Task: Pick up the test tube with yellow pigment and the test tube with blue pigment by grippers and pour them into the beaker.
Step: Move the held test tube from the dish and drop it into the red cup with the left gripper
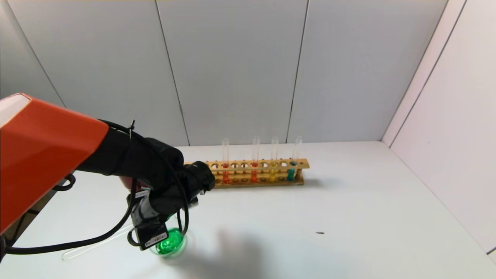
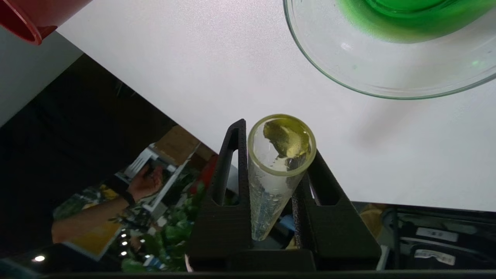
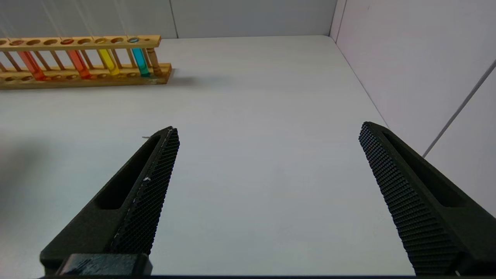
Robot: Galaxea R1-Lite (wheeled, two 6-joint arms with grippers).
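My left gripper (image 2: 278,139) is shut on a slim clear test tube (image 2: 271,193) that holds only yellow film and droplets. Its open mouth faces the left wrist camera. In the head view the left gripper (image 1: 155,232) hangs just above the near left rim of the beaker (image 1: 170,243), which holds bright green liquid. No tube with light blue liquid shows. The clear tube (image 1: 95,243) left of the beaker is the one in my left gripper. My right gripper (image 3: 269,130) is open and empty above bare table, out of the head view.
A wooden rack (image 1: 255,164) at the back holds two orange-red tubes (image 1: 226,176), an amber-yellow tube (image 1: 272,173) and a teal tube (image 1: 291,173); the rack also shows in the right wrist view (image 3: 77,73). A dark-red cup (image 2: 23,19) stands behind my left arm. Walls close the back and right.
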